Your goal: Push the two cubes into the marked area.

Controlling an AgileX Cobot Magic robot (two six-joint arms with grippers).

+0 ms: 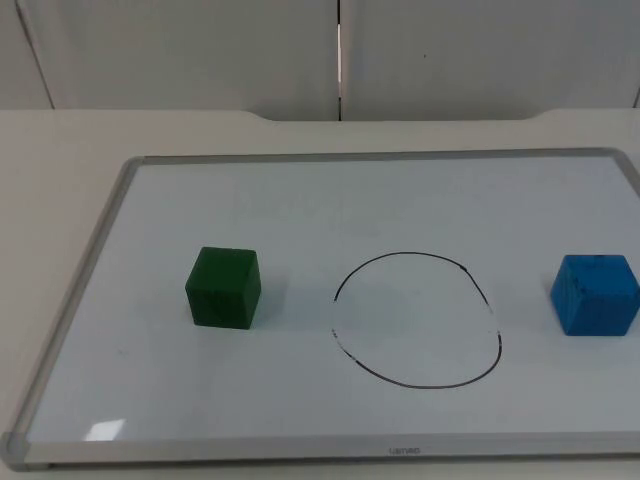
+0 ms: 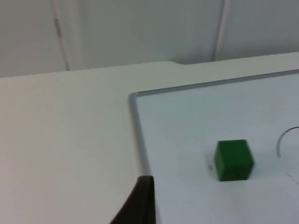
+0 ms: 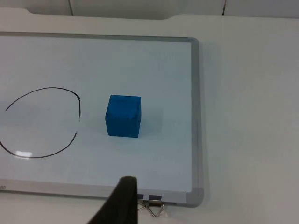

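A green cube (image 1: 223,287) sits on the left part of a whiteboard (image 1: 350,200), left of a hand-drawn black circle (image 1: 410,254). On the right of the circle, close to the board's right edge, rests a blue cube (image 1: 595,294). Both cubes are outside the circle. My left gripper (image 2: 140,203) hangs over the table left of the board's frame (image 2: 138,130), short of the green cube (image 2: 233,160). My right gripper (image 3: 122,200) is at the board's near edge, a little before the blue cube (image 3: 123,116), with the circle (image 3: 46,88) beside it.
The whiteboard has a raised metal frame (image 3: 196,116) all round, lying on the white table (image 1: 60,150). A binder clip (image 3: 154,207) is on its near edge by the right gripper. The grey partition wall (image 1: 200,50) closes the far side.
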